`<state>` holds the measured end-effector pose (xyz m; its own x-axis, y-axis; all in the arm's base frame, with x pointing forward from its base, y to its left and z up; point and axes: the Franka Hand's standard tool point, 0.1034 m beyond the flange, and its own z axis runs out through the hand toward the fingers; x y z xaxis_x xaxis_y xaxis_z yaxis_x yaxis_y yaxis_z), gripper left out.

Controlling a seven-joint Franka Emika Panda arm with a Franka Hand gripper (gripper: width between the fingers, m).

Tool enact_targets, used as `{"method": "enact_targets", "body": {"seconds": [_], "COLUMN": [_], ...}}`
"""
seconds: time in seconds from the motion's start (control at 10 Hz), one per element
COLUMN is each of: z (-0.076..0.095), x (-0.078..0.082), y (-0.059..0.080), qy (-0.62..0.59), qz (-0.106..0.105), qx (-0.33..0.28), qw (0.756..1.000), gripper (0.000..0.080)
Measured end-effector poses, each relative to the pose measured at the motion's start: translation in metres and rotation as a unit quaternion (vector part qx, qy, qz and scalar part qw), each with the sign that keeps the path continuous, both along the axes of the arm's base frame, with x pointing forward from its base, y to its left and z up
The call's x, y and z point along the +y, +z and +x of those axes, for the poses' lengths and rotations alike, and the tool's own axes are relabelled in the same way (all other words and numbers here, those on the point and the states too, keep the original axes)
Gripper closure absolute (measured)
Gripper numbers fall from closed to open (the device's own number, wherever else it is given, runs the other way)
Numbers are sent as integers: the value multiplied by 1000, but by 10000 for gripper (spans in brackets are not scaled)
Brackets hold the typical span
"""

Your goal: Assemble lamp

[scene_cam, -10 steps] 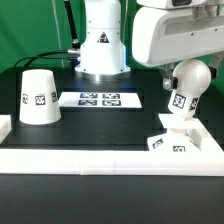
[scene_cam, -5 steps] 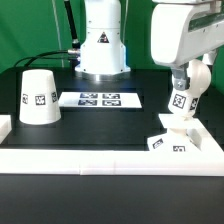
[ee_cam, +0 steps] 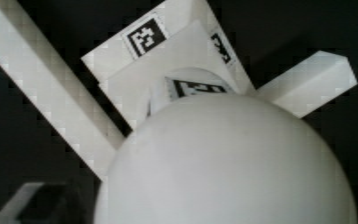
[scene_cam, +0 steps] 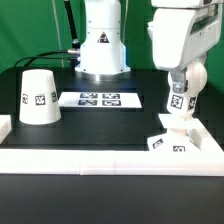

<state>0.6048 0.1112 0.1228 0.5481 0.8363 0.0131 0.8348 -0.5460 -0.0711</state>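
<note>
White plastic housing of the arm [scene_cam: 185, 35] fills the upper corner at the exterior view's right, with the wrist pointing straight down over the black table [scene_cam: 100, 128]. The gripper [scene_cam: 186, 74] sits right at the round head of the bulb [scene_cam: 180, 99]. Its fingers are hidden by the housing and the bulb in both views, so I cannot tell whether it clamps the bulb or has let go.

The bulb leans slightly, head up and narrow end down, with a square tag on its neck. Its lower end meets the base [scene_cam: 167, 142], though whether it is seated there is unclear. The base is a raised stand with sloping sides carrying tags, and it lies close to the white wall [scene_cam: 100, 160] along the table's front.

In the wrist view the bulb [ee_cam: 211, 165] is a smooth matte dome filling much of the picture, with the tagged base [ee_cam: 158, 45] beyond it.

The shade [scene_cam: 38, 97], a smooth truncated cone with several tags, stands wide end down at the exterior view's left, well apart from the base. The marker board [scene_cam: 100, 99] lies flat between them.
</note>
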Motion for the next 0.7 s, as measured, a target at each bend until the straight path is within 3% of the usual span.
{"method": "enact_targets", "body": {"seconds": [0.1,0.5,0.7], "z": [0,0,4], "x": [0,-2,-15], "y": [0,0,0], "qy": [0,-16,-38], "qz": [0,-1,-3], "qx": [0,3,17], "qw": [1000,1000,999], "gripper": [223,223,222]}}
